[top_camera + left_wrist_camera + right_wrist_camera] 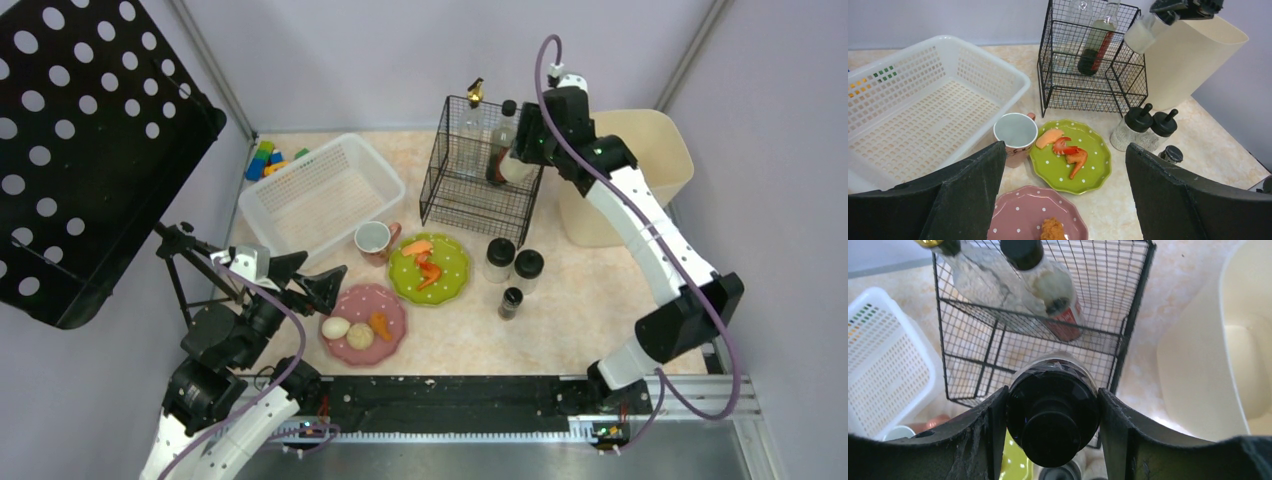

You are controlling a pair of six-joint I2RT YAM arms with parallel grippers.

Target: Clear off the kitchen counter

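Left gripper [308,278] is held wide apart with nothing between its fingers, poised high over the near-left part of the kitchen counter [590,320] – the marbled top that is walled at the back and both sides and railed along its near edge. Its arm is folded close to its base, the wrist aimed toward the back right. A black perforated panel [80,150] overhanging the left side is caught only by the top camera. A white basket [320,190] is set at the back left, with a mug [373,240], a pink plate [370,298] and a green plate [452,278] crowded in front of it. Bare stone is left mostly at the near right, beyond three black-capped jars [500,258].

At the back centre a wire rack [480,200] is seen, and beside it a beige bin [650,150]. Over the rack's right side the right gripper [522,148] is clamped on a bottle [1143,34] – tilted, its pale contents shown by the left wrist view, its black cap between the fingers by the right wrist view. That arm is stretched far back, elbow at the right edge.
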